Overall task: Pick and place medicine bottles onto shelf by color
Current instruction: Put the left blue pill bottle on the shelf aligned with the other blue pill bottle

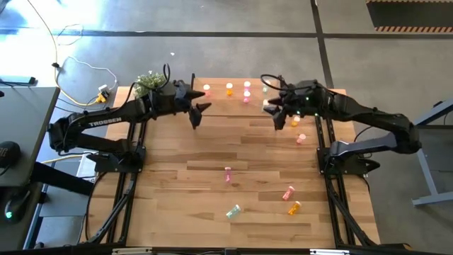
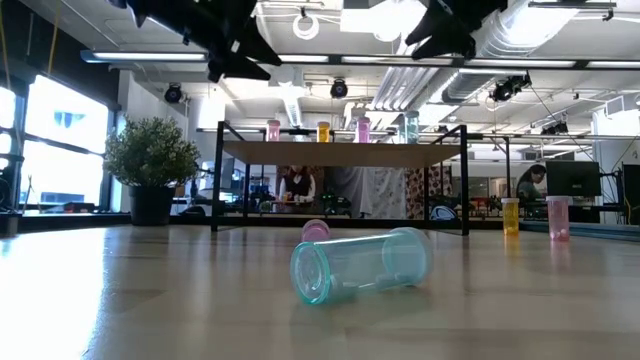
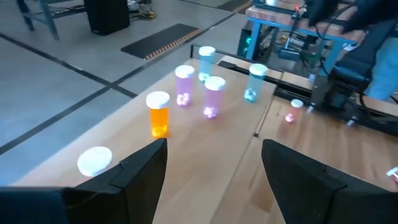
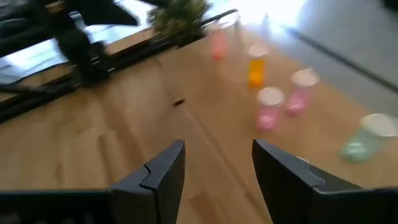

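The medicine bottles were in two groups. Some already stood on the shelf (image 1: 233,106) at the far end of the tabletop (image 1: 177,205): an orange bottle (image 3: 159,114), two pink bottles (image 3: 214,95) and two green bottles (image 3: 256,81) stood close together there. More waited on the tabletop: a green bottle on its side (image 2: 361,264) near the front edge, a small pink bottle (image 1: 227,173) near the middle, and a pink one (image 1: 288,193) and an orange one (image 1: 294,207) lying near each other.

The left gripper (image 3: 214,171) hung over the shelf with its fingers spread wide and nothing between them. The right gripper (image 4: 217,171) hung over the other end of the shelf, fingers also apart and holding nothing.

Things could go wrong from here, I think. The standing bottles were tiny and packed tight, so a gripper swinging low over the shelf could knock one over, and it might roll off the edge. The bottles lying down were round, so a finger that touched one side first could push it and make it roll away. A bottle pinched near its cap could slip and drop. The two arms were near each other and could bump. A pink bottle could also end up beside the wrong color, since pink and pale red look alike.
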`<state>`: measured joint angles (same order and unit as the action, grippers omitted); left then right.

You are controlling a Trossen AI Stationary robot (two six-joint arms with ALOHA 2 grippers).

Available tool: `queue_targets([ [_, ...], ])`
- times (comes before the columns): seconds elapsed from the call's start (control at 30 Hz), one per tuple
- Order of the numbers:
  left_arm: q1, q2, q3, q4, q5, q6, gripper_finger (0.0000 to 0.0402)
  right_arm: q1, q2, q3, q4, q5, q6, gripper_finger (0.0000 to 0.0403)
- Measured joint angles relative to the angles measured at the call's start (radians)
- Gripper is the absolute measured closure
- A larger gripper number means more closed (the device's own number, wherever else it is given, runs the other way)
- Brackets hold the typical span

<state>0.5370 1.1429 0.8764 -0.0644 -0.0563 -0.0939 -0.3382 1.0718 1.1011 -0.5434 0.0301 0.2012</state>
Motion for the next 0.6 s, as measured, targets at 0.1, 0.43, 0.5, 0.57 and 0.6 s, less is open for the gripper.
queue_targets([
  [0.1, 0.017, 0.001, 0.000, 0.001, 0.000, 0.000, 0.0151, -0.018, 0.001, -0.038, -0.010, -0.079, -0.002, 0.0224],
  [0.43, 0.067, 0.001, 0.000, 0.017, 0.000, 0.000, 0.0151, -0.023, 0.010, -0.186, 0.083, -0.100, -0.038, 0.0224],
  [0.5, 0.076, 0.001, 0.000, 0.017, -0.001, 0.000, 0.0151, -0.029, 0.017, -0.209, 0.100, -0.098, -0.050, 0.0224],
  [0.57, 0.084, 0.001, 0.000, 0.018, 0.000, 0.000, 0.0151, -0.039, 0.035, -0.221, 0.124, -0.092, -0.053, 0.0224],
  [0.6, 0.087, 0.001, 0.000, 0.019, -0.001, 0.000, 0.0151, -0.045, 0.046, -0.224, 0.125, -0.090, -0.056, 0.0224],
])
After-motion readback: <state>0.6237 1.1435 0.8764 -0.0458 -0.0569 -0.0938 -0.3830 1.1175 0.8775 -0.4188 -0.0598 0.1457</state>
